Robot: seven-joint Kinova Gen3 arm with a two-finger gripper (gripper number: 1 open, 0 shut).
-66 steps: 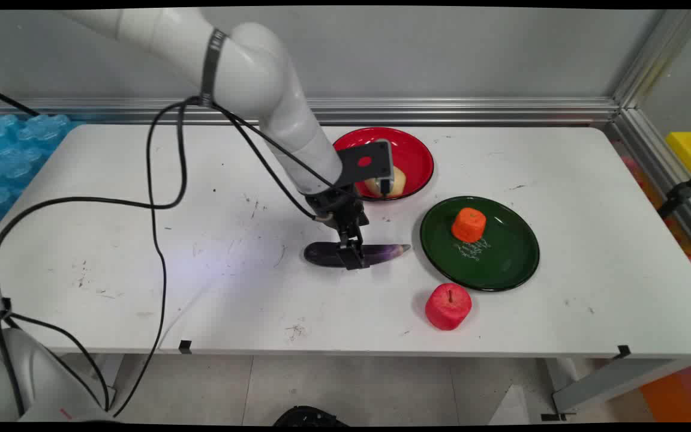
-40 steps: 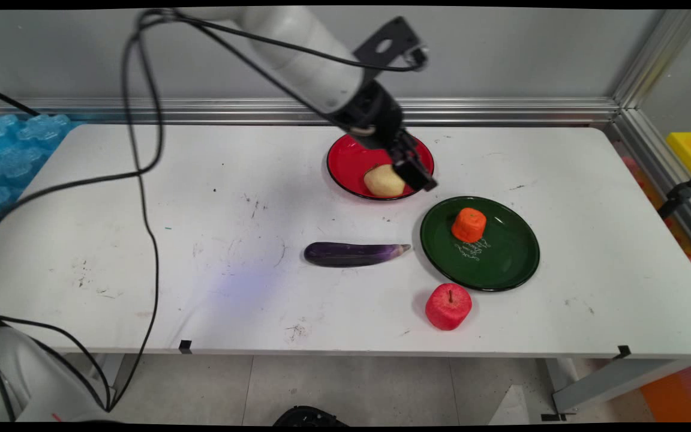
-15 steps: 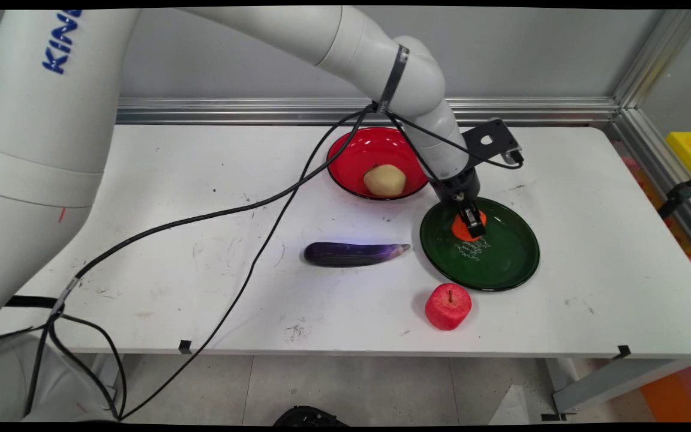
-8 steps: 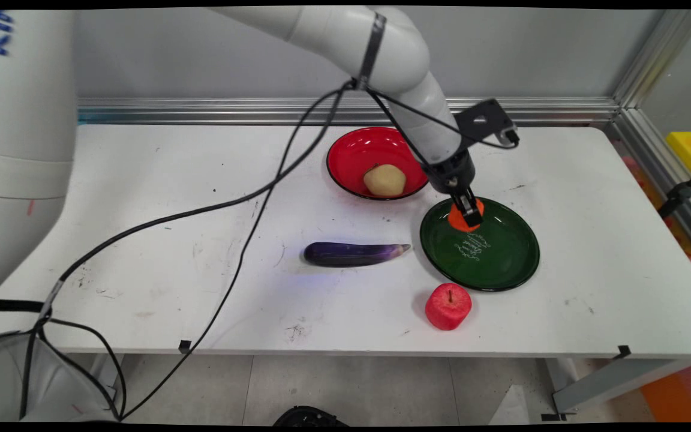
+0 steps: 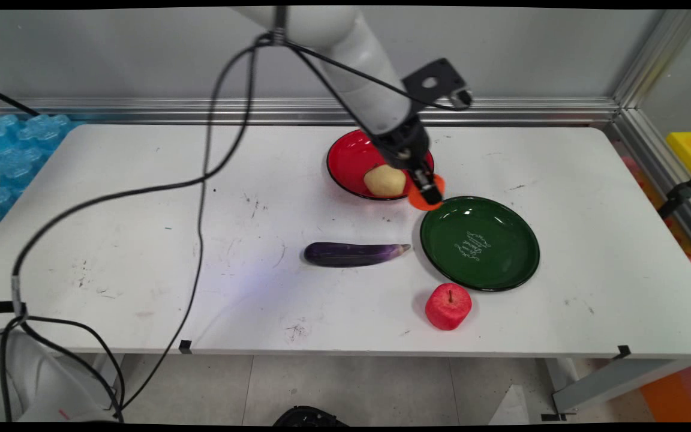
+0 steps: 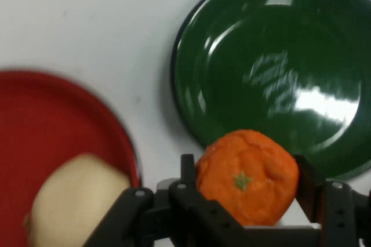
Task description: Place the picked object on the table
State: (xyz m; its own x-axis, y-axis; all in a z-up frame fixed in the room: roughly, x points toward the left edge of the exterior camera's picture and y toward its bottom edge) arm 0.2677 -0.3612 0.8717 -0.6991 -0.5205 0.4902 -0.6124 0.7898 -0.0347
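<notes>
Orange fruit (image 6: 248,176) sits clamped in the end effector (image 5: 429,193) — raised between red bowl (image 5: 350,162) and green plate (image 5: 501,270). Steady grip and level carriage suit it — potato (image 5: 384,180) lies close.

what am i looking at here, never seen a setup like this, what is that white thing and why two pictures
The white thing is a robot arm. One picture looks down at the table from a fixed camera; the other comes from a camera on the arm's hand. Its black gripper is shut on an orange, held in the air between a red plate with a potato and a bare green plate. An eggplant and an apple lie on the table.
</notes>
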